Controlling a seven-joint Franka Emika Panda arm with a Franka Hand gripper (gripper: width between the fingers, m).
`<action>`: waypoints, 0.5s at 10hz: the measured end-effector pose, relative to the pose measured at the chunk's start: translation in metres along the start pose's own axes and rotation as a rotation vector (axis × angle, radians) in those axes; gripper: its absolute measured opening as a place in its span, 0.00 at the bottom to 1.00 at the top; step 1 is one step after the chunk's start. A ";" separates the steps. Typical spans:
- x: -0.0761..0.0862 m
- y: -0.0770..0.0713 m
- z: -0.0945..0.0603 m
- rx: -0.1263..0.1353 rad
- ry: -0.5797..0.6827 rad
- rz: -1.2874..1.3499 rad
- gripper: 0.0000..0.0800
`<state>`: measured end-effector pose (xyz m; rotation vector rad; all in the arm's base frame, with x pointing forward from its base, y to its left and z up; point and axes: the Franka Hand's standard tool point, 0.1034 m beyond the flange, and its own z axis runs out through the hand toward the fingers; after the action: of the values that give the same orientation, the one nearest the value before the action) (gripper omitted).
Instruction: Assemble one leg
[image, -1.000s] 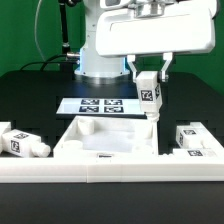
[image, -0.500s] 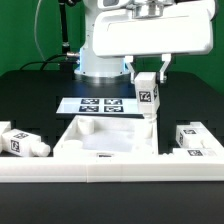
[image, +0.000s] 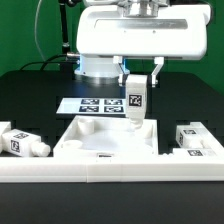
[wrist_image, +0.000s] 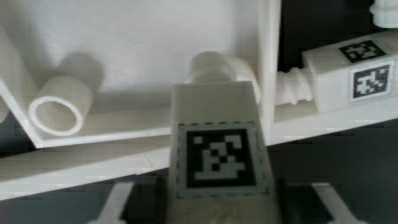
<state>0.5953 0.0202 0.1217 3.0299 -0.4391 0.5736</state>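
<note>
My gripper (image: 136, 82) is shut on a white leg (image: 136, 98) with a square tag on its side. It holds the leg upright over the back right part of the large white square piece (image: 100, 140). In the wrist view the held leg (wrist_image: 219, 130) runs from between my fingers (wrist_image: 128, 200) down to the white piece (wrist_image: 125, 45), its far end close to the piece's inner surface. I cannot tell whether it touches.
The marker board (image: 95, 105) lies behind the white piece. More loose legs lie at the exterior view's left (image: 22, 142) and right (image: 195, 137); one also shows in the wrist view (wrist_image: 347, 68). A round post (wrist_image: 63, 100) stands inside the piece.
My gripper has moved toward the exterior view's left with the leg, from over the piece's right rim to further over the piece.
</note>
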 end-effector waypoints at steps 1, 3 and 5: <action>0.006 -0.005 -0.001 0.013 0.088 -0.007 0.36; 0.005 -0.010 0.010 0.005 0.124 -0.068 0.36; 0.013 -0.012 0.015 -0.001 0.135 -0.112 0.36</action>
<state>0.6155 0.0275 0.1127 2.9668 -0.2618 0.7632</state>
